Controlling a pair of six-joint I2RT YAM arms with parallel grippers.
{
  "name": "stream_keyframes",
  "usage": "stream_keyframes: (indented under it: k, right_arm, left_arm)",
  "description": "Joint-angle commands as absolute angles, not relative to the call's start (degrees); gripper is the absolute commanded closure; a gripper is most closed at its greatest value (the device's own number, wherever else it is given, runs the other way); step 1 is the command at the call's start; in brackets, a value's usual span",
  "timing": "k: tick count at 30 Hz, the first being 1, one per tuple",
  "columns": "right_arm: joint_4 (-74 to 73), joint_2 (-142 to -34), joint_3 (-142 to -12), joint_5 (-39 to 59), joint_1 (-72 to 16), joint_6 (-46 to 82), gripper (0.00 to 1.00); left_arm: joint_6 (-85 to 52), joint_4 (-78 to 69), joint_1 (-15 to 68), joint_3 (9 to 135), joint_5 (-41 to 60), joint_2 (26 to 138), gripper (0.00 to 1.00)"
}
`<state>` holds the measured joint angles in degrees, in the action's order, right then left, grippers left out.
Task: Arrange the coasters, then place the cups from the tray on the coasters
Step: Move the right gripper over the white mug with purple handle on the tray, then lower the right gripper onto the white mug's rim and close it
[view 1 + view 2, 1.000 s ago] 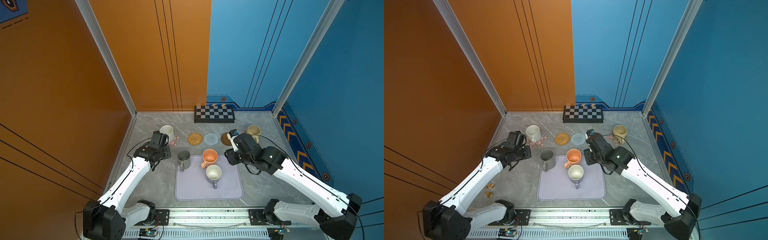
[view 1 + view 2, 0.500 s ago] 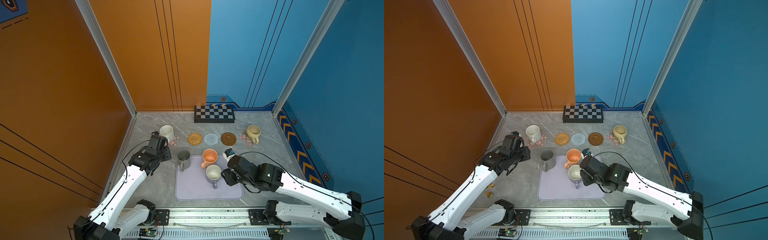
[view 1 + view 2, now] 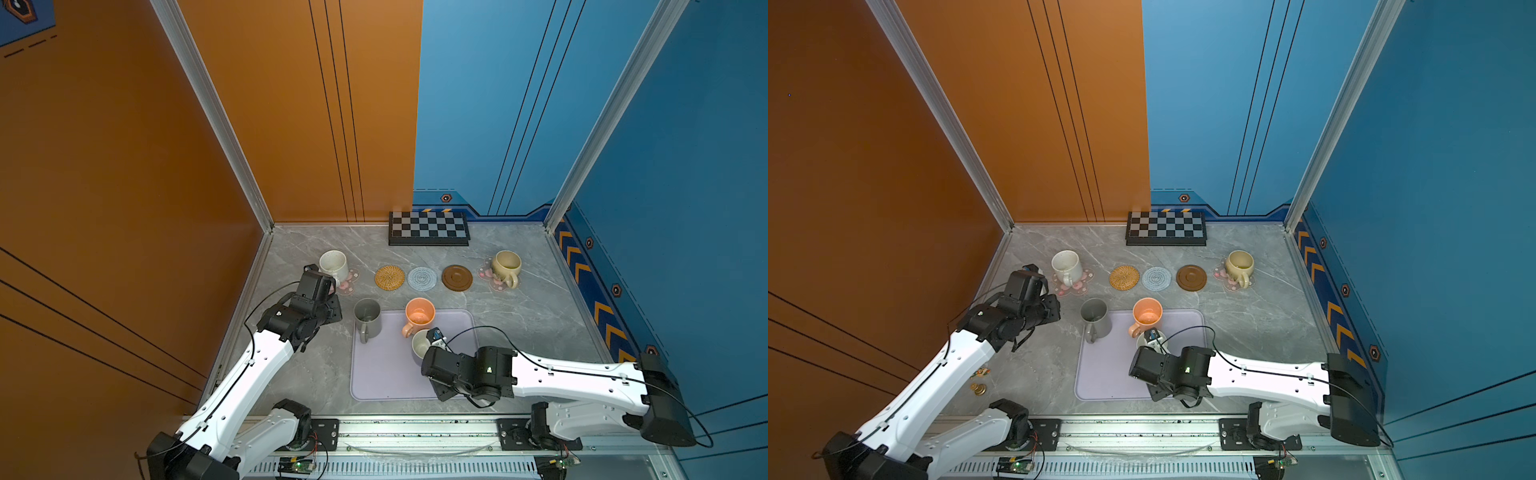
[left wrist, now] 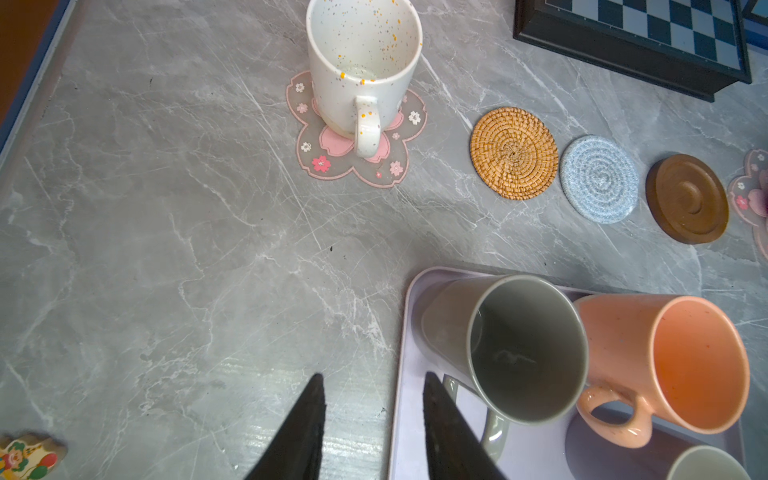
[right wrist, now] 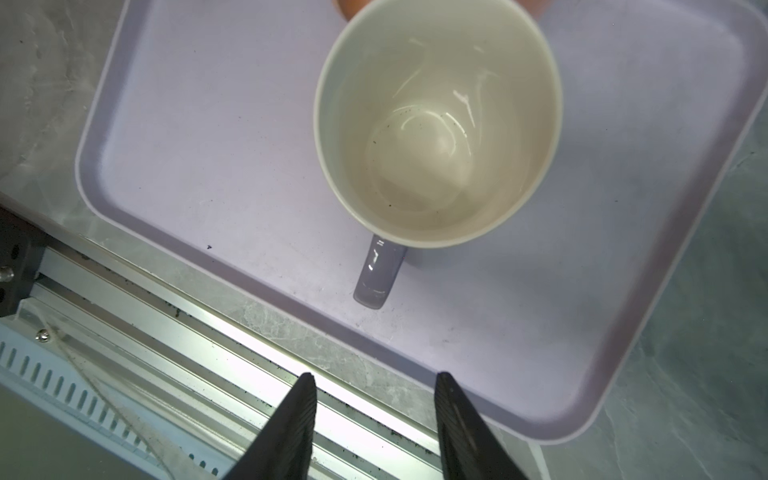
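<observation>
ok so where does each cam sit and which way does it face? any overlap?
Top view: high above the base rail, looking down and forward; left arm and right arm in frame.
Top view: same perch and aim; tray, checkerboard, both arms.
Left wrist: on the left arm, looking past the open left gripper at the speckled white mug and grey mug.
Right wrist: on the right arm, looking down past the open right gripper at the lavender mug.
Shared: the grey mug shows in the left wrist view and both top views.
</observation>
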<state>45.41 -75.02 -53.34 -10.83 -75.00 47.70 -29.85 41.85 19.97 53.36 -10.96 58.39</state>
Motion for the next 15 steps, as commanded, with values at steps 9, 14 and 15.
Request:
stream_keyframes:
  k: [9,14,15]
  right_arm:
    - [42.1,-80.4,-55.7,-10.3,-72.5,47.4,0.5]
    - [39.9,-81.6,-55.4,-9.4,-71.0,47.1,0.51]
    - [39.7,-82.1,-55.7,-9.3,-70.7,46.9,0.51]
  left_arm:
    - [-27.8,43.6,19.9,53.1,-11.9,58.0,0.6]
    - [-27.5,43.6,19.3,52.9,-11.7,57.9,0.6]
    - [-27.4,43.6,19.2,53.0,-11.5,57.9,0.6]
